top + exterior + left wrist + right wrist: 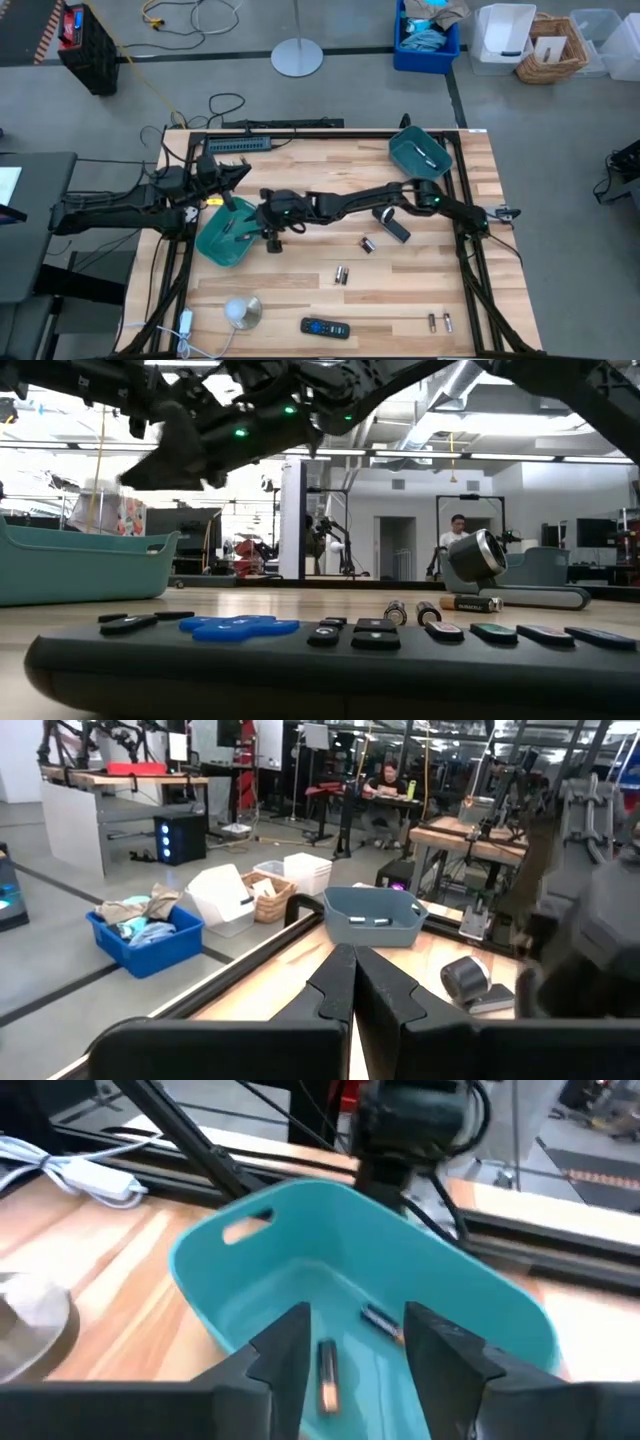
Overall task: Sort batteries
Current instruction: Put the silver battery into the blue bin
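The right arm is reaching across the wooden table (420, 290) so that its right gripper (352, 1342) is hanging over the teal bin (228, 240) at the table's left side, with its two fingers (283, 1342) spread apart and holding nothing. Through the gap between them, two batteries are lying on the bin's floor: one battery (326, 1373) directly under the opening and a second battery (380, 1319) just beyond it, slightly tilted. The left gripper (353, 992) is waiting at the left edge of the table beside the teal bin, its fingers pressed together with nothing between them, facing across the table toward a second, grey-blue bin (420, 150) at the far right corner, where two more cells (368, 923) are resting inside. More batteries are lying loose on the table: a pair of cells (341, 274) side by side near the middle, another pair (440, 321) near the front right edge, and one small battery (367, 244) close to a black cylinder with a pale end (391, 223) under the right arm. A black remote control (325, 327) is sitting at the front edge, and in the low view its buttons are filling the foreground while three cells (430, 610) are showing just beyond it. A round silvery dome-shaped object (241, 312) is resting at the front left, with a white cable and plug (185, 322) beside it. A person (384, 780) is sitting at a desk in the room beyond.
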Robot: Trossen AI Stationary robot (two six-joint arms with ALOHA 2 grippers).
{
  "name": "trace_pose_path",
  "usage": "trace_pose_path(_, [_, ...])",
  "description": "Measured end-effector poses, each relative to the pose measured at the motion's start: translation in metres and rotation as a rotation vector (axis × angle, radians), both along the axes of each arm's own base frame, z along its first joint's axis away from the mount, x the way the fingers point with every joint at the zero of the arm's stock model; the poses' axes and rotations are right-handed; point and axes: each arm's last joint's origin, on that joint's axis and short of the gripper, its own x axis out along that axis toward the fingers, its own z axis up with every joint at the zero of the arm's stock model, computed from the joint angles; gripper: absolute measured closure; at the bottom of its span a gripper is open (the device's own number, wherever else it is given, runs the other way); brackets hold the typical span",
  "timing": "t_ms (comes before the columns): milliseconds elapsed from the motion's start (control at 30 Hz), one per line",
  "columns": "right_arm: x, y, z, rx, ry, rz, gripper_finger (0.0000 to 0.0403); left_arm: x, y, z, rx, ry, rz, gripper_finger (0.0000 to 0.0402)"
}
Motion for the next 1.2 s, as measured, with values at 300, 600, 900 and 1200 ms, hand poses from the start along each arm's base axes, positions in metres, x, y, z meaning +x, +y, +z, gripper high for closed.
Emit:
trace_pose_path(300, [-0.079,-0.014,0.006,0.031,-0.079,-0.178,0.0261,0.000,0.000,-0.001,-0.002,0.012,-0.014,0.0401])
trace_pose_path(600, [-0.161,0.008,0.007,0.100,0.034,-0.266,0.0261,0.000,0.000,-0.002,-0.002,0.015,-0.014,0.0401])
trace_pose_path(900, [-0.188,0.061,-0.010,0.104,0.288,-0.162,0.0227,0.008,0.001,-0.006,-0.012,0.043,-0.015,0.0401])
trace_pose_path(1200, [-0.196,0.096,-0.001,-0.068,0.461,-0.010,0.0169,0.020,0.003,-0.012,-0.033,0.080,-0.015,0.0401])
